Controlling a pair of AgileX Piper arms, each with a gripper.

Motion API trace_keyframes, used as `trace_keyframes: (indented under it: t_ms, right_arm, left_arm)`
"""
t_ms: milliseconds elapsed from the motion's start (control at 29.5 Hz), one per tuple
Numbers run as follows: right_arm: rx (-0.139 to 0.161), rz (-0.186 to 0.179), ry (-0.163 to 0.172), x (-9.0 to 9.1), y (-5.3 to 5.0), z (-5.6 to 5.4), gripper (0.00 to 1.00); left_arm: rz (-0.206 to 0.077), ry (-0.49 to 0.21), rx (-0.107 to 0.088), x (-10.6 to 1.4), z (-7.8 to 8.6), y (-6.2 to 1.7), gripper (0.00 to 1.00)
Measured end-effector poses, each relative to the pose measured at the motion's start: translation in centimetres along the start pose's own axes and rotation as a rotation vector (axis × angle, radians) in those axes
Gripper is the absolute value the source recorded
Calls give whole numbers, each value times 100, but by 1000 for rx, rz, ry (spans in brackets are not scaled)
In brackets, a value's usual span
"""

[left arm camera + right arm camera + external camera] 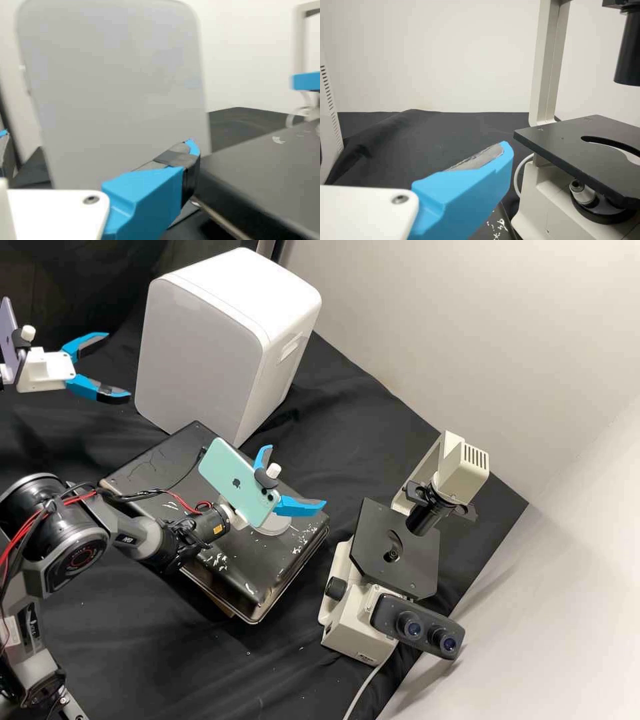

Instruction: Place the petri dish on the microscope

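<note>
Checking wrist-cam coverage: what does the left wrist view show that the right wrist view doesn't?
Left wrist: the white box close up, the dark tray, a blue finger of the other arm beyond it. Right wrist: the microscope close up, its black stage, an objective beneath. Both: the arm's own blue finger, black bench cloth, pale wall; edge slivers may be the other's box or microscope.

Left gripper (115,367) raised, fingers spread apart; right gripper (297,477) lower, arm outstretched, fingers likewise parted.
</note>
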Motion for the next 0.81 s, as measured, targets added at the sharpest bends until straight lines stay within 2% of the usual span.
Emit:
trace_keyframes:
  t_ms: [102, 237, 407, 610, 678, 814]
  right_arm:
    - [0, 0, 0, 0, 0, 0, 100]
    - [0, 0, 0, 0, 0, 0, 100]
    - [0, 0, 0, 0, 0, 0, 100]
    - [0, 0, 0, 0, 0, 0, 100]
    - [0, 0, 0, 0, 0, 0, 100]
    - [0, -1, -1, 0, -1, 1, 100]
  left_arm:
    - [-4, -41, 2, -60, 72, -43, 100]
    - [-39, -93, 8, -155, 161, -119, 100]
    - [-47, -133, 13, -255, 227, -130, 100]
    - [-56, -173, 28, -345, 296, -149, 100]
    - [-67, -199, 36, -373, 322, -171, 100]
    - [-73, -242, 54, -381, 353, -177, 100]
